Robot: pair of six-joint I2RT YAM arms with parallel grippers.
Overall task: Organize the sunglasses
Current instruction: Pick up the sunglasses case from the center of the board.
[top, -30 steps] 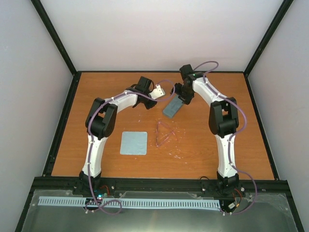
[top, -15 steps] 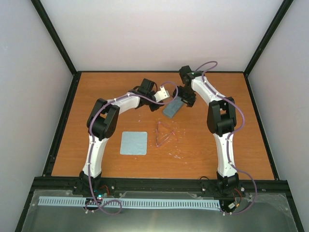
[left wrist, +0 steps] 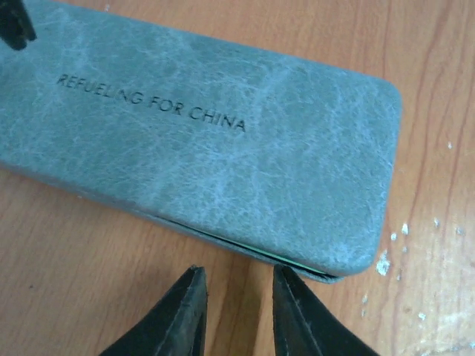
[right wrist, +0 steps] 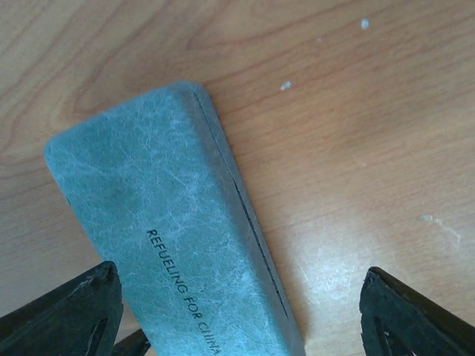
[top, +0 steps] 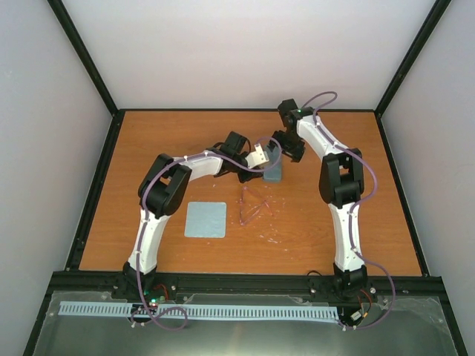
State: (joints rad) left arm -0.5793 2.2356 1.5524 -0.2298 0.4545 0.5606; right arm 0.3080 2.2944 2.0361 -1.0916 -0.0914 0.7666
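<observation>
Two grippers crowd one blue-grey case [top: 273,172] as I look down over the table [top: 148,141]: the left gripper [top: 264,162] sits at its left side, the right gripper [top: 286,152] at its far end. The sunglasses [top: 252,204], a thin pinkish-red outline, lie flat on the wood on the near side of both grippers, apart from each and in neither's hold. A pale blue cloth [top: 205,219] lies nearer the left arm's base, well away from both grippers.

From the left wrist, the case [left wrist: 208,148] lies straight ahead of the left gripper [left wrist: 237,297], lid closed, REFUELING FOR CHINA printed across its top. The two black fingers [left wrist: 189,315] stand a narrow gap apart with only bare wood between them, tips just short of the case's long edge. This gripper is released and holds nothing.

From the right wrist, the right gripper [right wrist: 239,271] is spread wide and grasps nothing. One finger [right wrist: 70,304] is just beside the case [right wrist: 171,245] and the other is well off to the opposite side, over wood. The case lies at a slant between them, nearer the first finger, with clear table showing on its other flank
</observation>
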